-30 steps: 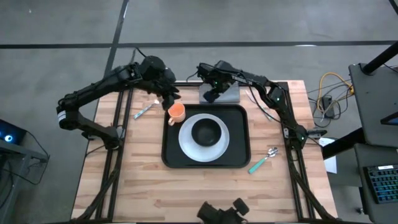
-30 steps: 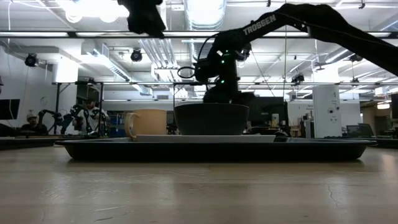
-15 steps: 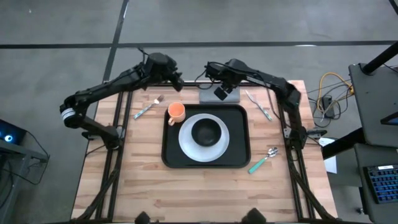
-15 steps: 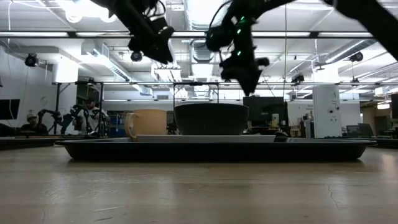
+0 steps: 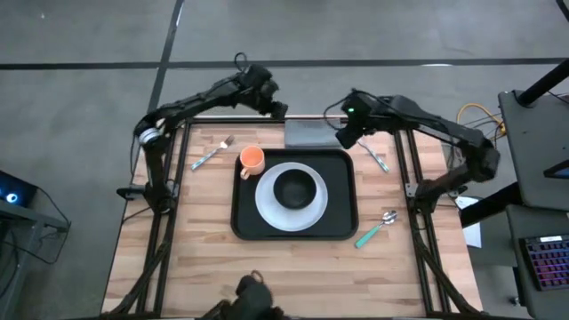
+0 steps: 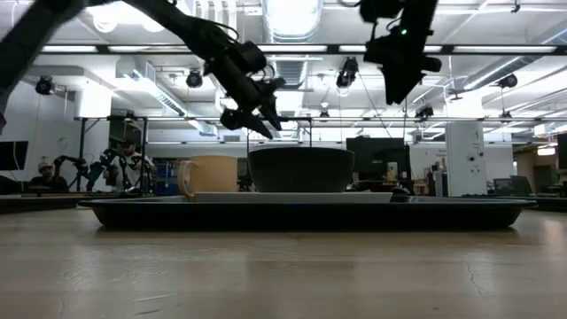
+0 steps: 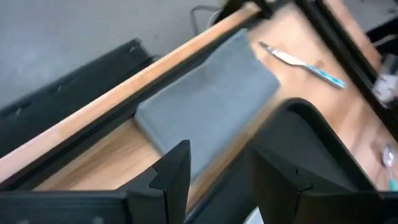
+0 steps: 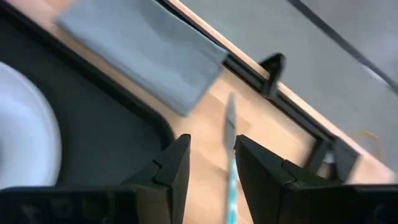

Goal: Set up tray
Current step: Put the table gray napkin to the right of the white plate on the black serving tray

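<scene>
The black tray (image 5: 342, 218) lies mid-table. On it rest a white plate (image 5: 267, 206) with a dark bowl (image 5: 293, 188), and an orange cup (image 5: 252, 161) in its far left corner. A grey napkin (image 5: 309, 133) lies flat beyond the tray's far rim. My left gripper (image 5: 274, 108) is open and empty, in the air over the table's far edge, left of the napkin. My right gripper (image 5: 342, 138) is open and empty, in the air just right of the napkin. In the low view both stand high above the tray: the left gripper (image 6: 252, 120) and the right gripper (image 6: 399, 80).
A teal-handled fork (image 5: 211, 154) lies left of the tray. A knife (image 5: 369, 149) lies to its far right and a teal-handled spoon (image 5: 378, 228) to its near right. Bare wood shows along the table's near edge.
My left gripper has moved down from beside the cup and gone toward the far edge and rightward. My right gripper has lifted off the napkin and gone toward the table's right. The cup and the napkin stay where they were.
</scene>
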`<action>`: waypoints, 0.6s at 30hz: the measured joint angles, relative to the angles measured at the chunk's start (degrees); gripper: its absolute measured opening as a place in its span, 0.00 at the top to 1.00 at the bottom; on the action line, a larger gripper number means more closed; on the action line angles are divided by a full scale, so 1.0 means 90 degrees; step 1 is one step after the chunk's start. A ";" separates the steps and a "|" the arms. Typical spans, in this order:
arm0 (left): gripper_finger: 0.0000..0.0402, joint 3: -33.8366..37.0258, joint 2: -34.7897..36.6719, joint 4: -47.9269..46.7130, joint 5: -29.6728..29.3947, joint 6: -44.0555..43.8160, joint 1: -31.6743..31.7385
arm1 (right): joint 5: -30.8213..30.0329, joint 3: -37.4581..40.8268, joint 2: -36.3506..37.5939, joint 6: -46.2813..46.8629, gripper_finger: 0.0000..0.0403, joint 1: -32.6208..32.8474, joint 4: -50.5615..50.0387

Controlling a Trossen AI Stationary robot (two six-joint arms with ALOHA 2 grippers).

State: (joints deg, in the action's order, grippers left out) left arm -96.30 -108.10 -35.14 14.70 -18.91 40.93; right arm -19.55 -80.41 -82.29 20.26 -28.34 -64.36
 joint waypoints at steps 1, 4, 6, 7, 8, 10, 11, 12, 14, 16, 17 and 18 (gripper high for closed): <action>0.66 -0.0320 -0.0196 -0.0311 -0.0015 -0.0072 0.0027 | 0.0109 0.0128 0.0162 -0.0006 0.71 0.0004 0.0180; 0.66 -0.1204 -0.0708 -0.1000 -0.0170 -0.0267 0.0094 | 0.0276 0.0435 0.0404 -0.0025 0.72 0.0015 0.0506; 0.66 -0.1561 -0.0935 -0.1392 -0.0294 -0.0364 0.0097 | 0.0293 0.0577 0.0431 -0.0139 0.72 0.0036 0.0581; 0.66 -0.1664 -0.1009 -0.1540 -0.0417 -0.0438 0.0091 | 0.0276 0.0621 0.0436 -0.0216 0.71 0.0036 0.0580; 0.66 -0.1724 -0.1061 -0.1677 -0.0493 -0.0512 0.0090 | 0.0225 0.0651 0.0434 -0.0302 0.71 0.0036 0.0548; 0.66 -0.1751 -0.1139 -0.1870 -0.0465 -0.0663 0.0100 | 0.0173 0.0669 0.0387 -0.0494 0.69 0.0036 0.0501; 0.66 -0.1697 -0.1153 -0.1905 -0.0410 -0.0746 0.0117 | 0.0174 0.0670 0.0357 -0.0573 0.68 0.0036 0.0500; 0.66 -0.1610 -0.1166 -0.1918 -0.0332 -0.0837 0.0130 | 0.0172 0.0671 0.0330 -0.0647 0.66 0.0036 0.0491; 0.66 -0.1427 -0.1188 -0.1763 -0.0177 -0.1080 0.0169 | 0.0173 0.0649 0.0305 -0.0795 0.64 0.0036 0.0458; 0.66 -0.1243 -0.1191 -0.1457 -0.0006 -0.1361 0.0180 | 0.0170 0.0611 0.0317 -0.0874 0.61 0.0036 0.0479; 0.66 -0.1139 -0.1191 -0.1247 0.0060 -0.1467 0.0180 | 0.0168 0.0601 0.0331 -0.0877 0.60 0.0036 0.0484; 0.66 -0.1035 -0.1191 -0.0979 0.0188 -0.1571 0.0176 | 0.0168 0.0579 0.0345 -0.0877 0.60 0.0036 0.0482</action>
State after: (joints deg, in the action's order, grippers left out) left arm -105.61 -118.83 -43.95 16.40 -33.05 42.51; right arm -18.04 -75.19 -79.19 12.36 -28.01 -60.02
